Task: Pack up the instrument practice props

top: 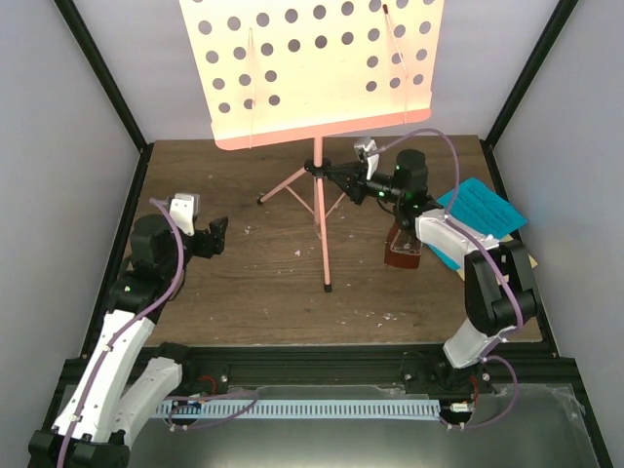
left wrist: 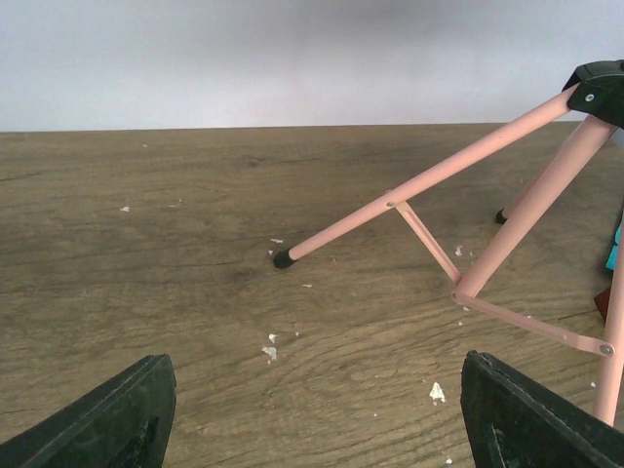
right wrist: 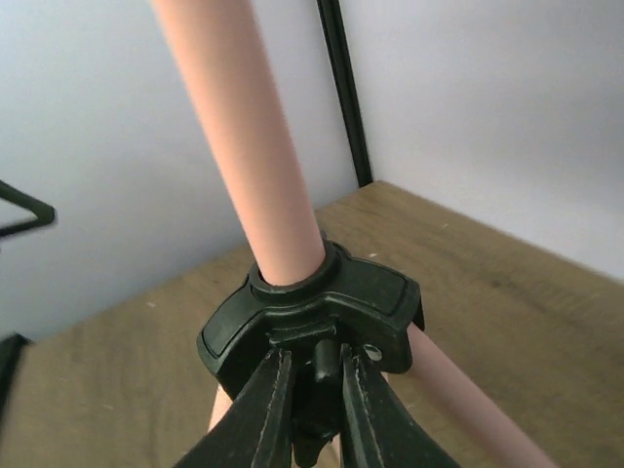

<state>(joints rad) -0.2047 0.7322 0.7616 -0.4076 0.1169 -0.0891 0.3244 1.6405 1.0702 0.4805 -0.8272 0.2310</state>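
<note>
The pink music stand [top: 312, 68] is upright at the back of the table, its hole-dotted desk facing me. My right gripper [top: 339, 177] reaches left to the black hub [right wrist: 292, 317] where the pink pole [right wrist: 244, 136] meets the legs. Its fingers are shut on a small black knob [right wrist: 324, 363] on that hub. My left gripper [left wrist: 317, 419] hovers open and empty above the wood, left of the stand's left leg [left wrist: 419, 185]. The reddish-brown metronome [top: 402, 249] stands below the right arm's wrist. A blue sheet-music page [top: 478, 207] lies at the right edge.
The stand's three legs spread across the middle of the table, one foot [top: 328, 288] pointing toward me and another [left wrist: 284, 259] toward the left gripper. White crumbs [left wrist: 269, 352] dot the wood. Black frame posts and grey walls enclose the table.
</note>
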